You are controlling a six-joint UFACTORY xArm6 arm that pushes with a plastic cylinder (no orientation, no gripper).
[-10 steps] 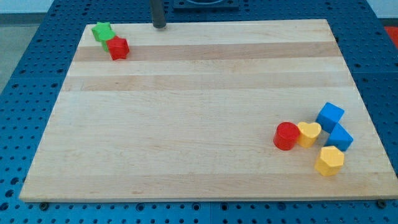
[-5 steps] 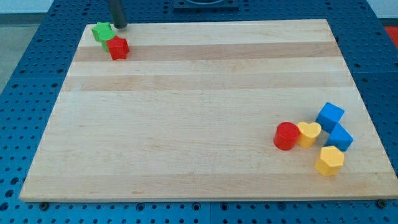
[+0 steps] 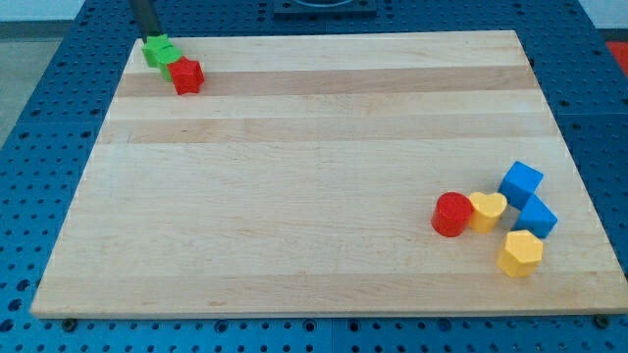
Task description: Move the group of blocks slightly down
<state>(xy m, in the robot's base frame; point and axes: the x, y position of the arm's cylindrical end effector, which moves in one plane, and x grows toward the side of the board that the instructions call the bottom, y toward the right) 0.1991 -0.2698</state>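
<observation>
my tip (image 3: 150, 38) sits at the top left corner of the worktop (image 3: 294, 196), touching the top edge of the green star block (image 3: 159, 52), which touches the round green block below-right, and that one touches the red block. no end effector: only a bare rod.

Place: lab / robot test bench, not a home.
Base: blue metal plate (image 3: 39, 108) w/ regular grid of holes, all round the tabletop.
Tabletop: pale wood board (image 3: 314, 157), plain, laid flat on that plate.
Props: small plastic blocks, bright colours, e.g. red cylinder (image 3: 452, 215), blue cube (image 3: 521, 182).
Tool: dark rod, my tip (image 3: 150, 37), at view's top left.
</observation>
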